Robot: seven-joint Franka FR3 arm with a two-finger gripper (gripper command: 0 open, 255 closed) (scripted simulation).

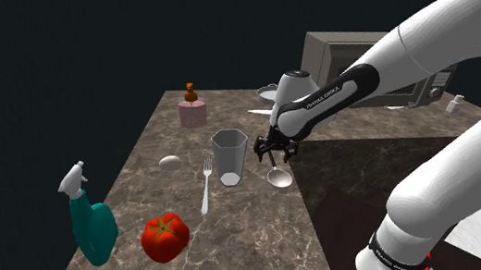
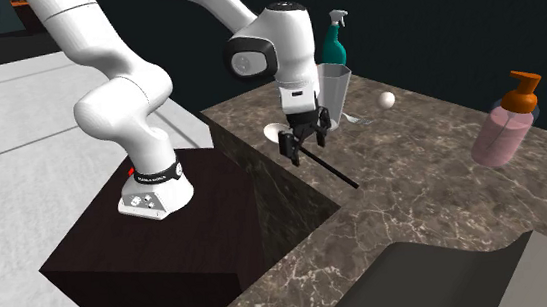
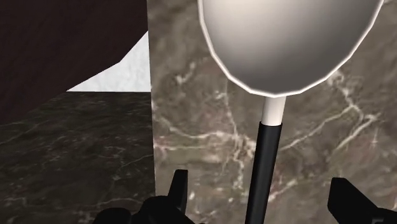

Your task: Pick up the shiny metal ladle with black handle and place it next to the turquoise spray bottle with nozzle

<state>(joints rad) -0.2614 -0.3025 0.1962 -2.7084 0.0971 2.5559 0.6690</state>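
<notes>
- My pincer (image 3: 259,180): spread, astride the black handle of the ladle (image 3: 289,38), not touching.
- Step: lower squarely, close centred on the handle so the bowl hangs level.

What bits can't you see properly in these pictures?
- Wrist view: the picture's edge cuts off the bowl of the shiny metal ladle with black handle and the black fingers.
- Shoulder view: the fingers and white arm hide the ladle's handle and part of the grey microwave.
- Second exterior view: the grey cup hides the lower part of the turquoise spray bottle.
</notes>
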